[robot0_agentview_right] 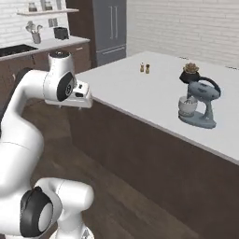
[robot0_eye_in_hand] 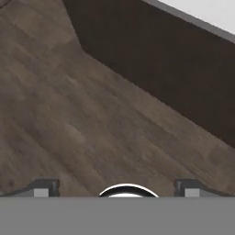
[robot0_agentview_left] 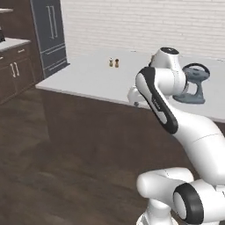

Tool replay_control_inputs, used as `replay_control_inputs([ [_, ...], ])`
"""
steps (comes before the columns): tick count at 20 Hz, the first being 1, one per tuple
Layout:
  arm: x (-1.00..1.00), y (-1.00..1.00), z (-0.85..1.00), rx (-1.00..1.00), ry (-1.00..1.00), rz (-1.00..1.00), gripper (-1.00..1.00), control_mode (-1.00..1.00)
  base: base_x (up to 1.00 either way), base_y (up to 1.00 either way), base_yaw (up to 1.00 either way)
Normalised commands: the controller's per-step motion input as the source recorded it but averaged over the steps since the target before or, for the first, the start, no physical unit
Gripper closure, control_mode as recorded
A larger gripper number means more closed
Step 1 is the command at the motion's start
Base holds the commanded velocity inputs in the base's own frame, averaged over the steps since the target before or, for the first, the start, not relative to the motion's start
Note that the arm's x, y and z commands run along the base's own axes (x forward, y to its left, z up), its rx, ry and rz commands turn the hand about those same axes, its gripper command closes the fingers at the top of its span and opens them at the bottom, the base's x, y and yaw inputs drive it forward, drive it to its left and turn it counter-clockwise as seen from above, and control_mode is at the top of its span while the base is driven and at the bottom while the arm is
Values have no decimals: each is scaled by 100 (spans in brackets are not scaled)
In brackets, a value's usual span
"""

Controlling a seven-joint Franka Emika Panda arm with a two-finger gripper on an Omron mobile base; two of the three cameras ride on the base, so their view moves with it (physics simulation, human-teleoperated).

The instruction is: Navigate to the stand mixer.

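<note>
Step in hand, as judged: the approach drive is under way but not complete; the stand mixer sits on the white island counter, toward its near edge and off to the right of the base, so the robot is not yet squared up in front of it. The next move appears to call for driving forward and to the right along the dark island front — keeping the folded arm clear of the counter edge — until the mixer stands directly ahead.

The gripper points down at the wood floor beside the island; its two dark tips stand well apart at the bottom of the hand view, holding nothing.

Condition of the mixer: upright; blue-grey body on an oval base; rounded head with a dark top; pale bowl seated under the head, facing left in the right base view. A small potted plant stands just behind it; two shakers stand well apart from it, farther along the counter.
</note>
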Motion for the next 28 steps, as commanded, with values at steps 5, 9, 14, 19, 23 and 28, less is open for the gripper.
replay_control_inputs([
  [5,0,0,0,0,0,0,-100,100,40,-82,-61],
  [9,0,0,0,0,0,0,-100,100,70,-52,-63],
  [14,0,0,0,0,0,0,-100,100,75,-10,-51],
  [19,0,0,0,0,0,0,-100,100,85,55,-28],
  [23,0,0,0,0,0,0,-100,100,73,31,-11],
  [28,0,0,0,0,0,0,-100,100,30,3,0],
])
